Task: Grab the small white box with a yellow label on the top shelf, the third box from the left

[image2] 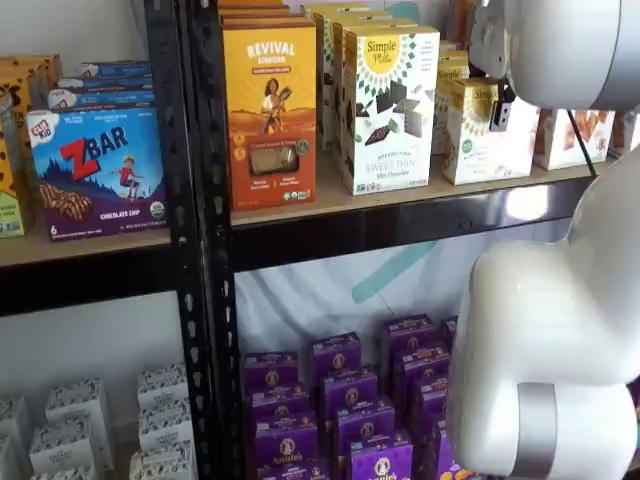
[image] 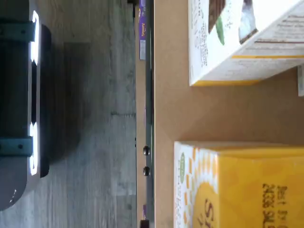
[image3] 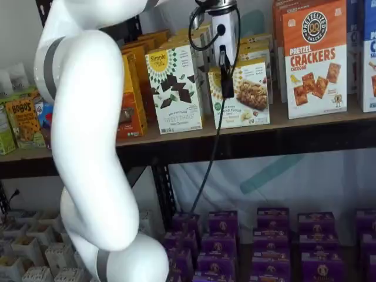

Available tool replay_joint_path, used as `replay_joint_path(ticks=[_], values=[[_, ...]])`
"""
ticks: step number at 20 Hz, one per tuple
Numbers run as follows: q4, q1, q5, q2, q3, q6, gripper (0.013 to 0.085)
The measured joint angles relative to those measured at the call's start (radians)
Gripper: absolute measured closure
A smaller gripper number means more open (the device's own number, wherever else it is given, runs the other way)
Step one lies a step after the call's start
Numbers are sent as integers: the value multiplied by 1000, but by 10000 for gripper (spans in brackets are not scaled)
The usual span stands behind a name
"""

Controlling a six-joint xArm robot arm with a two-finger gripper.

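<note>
While my claw hangs before the small white box at upper centre, whether clenched I cannot tell; I should centre it, avoiding the taller carton.

the small white box is set on the top shelf, near its front edge. at its nine o'clock, in both shelf views, the sweet thins carton is stood, with a bare strip of board left between them. the revival carton is placed at nine o'clock of that carton. at three o'clock of the small white box the pretzel crackers carton is stood. the gripper is hung just before the small white box's front face. purple boxes are stacked below, at six o'clock. the zbar box is set on the neighbouring shelf, beyond the upright.
</note>
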Motion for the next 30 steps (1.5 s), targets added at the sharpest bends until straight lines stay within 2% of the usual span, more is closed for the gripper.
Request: replay_joint_path(ticks=[1, 8, 10, 11, 12, 17, 20, 27, 28, 30], values=[[-1, -1, 1, -1, 1, -1, 370], [20, -10, -14, -15, 17, -9, 370], [38, -17, -27, -22, 27, -14, 450], [44, -19, -34, -25, 32, -17, 450], [48, -21, -41, -28, 36, -18, 490], [58, -26, -55, -36, 44, -24, 490], [63, -31, -55, -37, 44, -28, 570], [71, -38, -40, -37, 37, -32, 570], [72, -38, -38, -39, 38, -32, 610], [74, -40, -35, -41, 40, -34, 610]])
